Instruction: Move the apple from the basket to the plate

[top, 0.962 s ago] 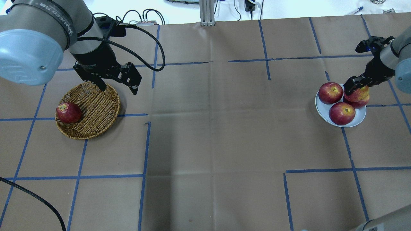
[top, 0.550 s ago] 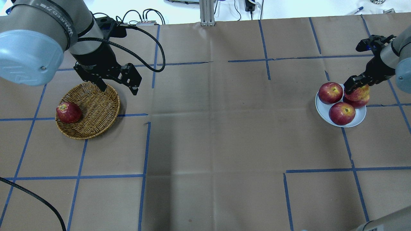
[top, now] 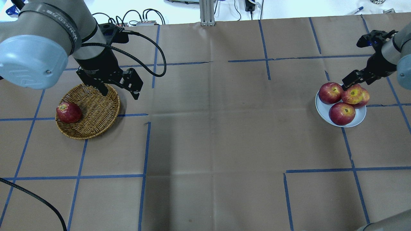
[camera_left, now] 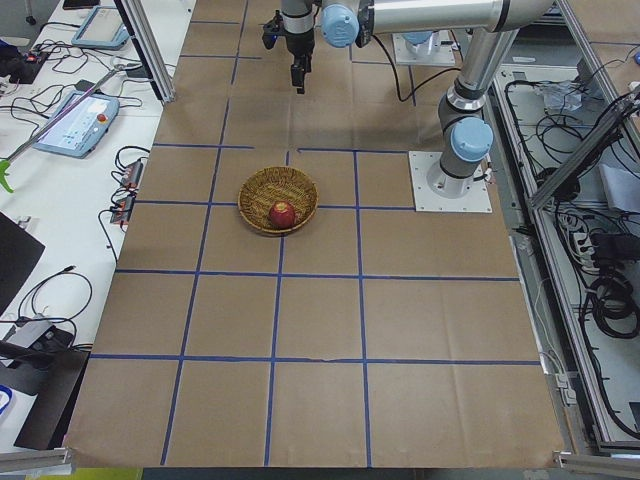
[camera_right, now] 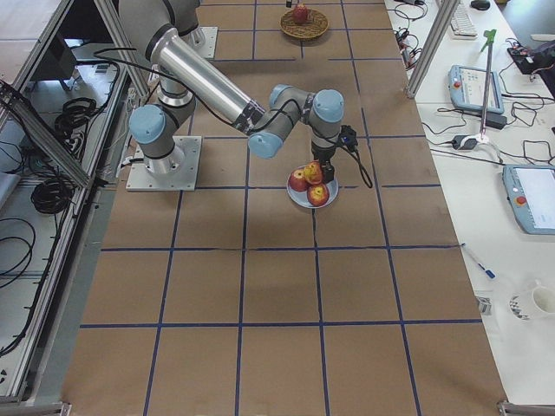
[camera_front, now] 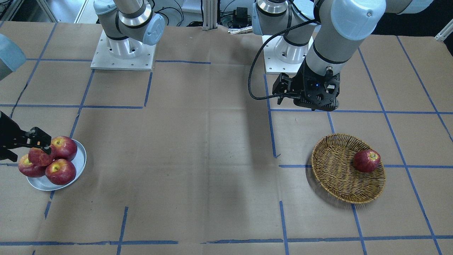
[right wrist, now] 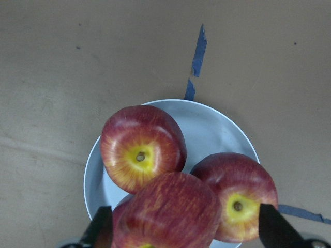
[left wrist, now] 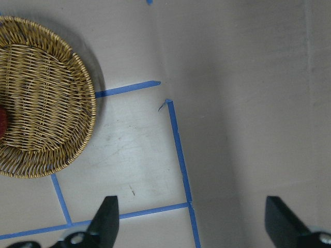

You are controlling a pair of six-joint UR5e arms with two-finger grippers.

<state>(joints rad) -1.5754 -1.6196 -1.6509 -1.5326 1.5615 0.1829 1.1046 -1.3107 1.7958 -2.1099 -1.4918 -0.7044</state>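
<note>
The streaky red-pink apple [top: 352, 94] with a yellow stem patch rests on top of three darker apples on the silver plate [top: 361, 119]. It also shows in the front view [camera_front: 40, 157] and the right wrist view [right wrist: 170, 214]. My right gripper [top: 355, 80] is open just above and behind it, its fingers [right wrist: 102, 228] spread wide of the pile. The wicker basket [top: 94, 110] holds one dark red apple [top: 68, 112]. My left gripper [top: 118, 90] is open and empty above the basket's far right rim.
Brown paper with blue tape lines covers the table. A black cable [top: 151, 38] loops from the left wrist. The basket [camera_front: 336, 177] stands on the robot's left, the plate [camera_front: 80, 164] far on its right, with wide bare paper between them.
My right gripper has let go of the streaky apple and drawn up and back; the apple now sits uncovered on the pile. The left arm has barely moved.
</note>
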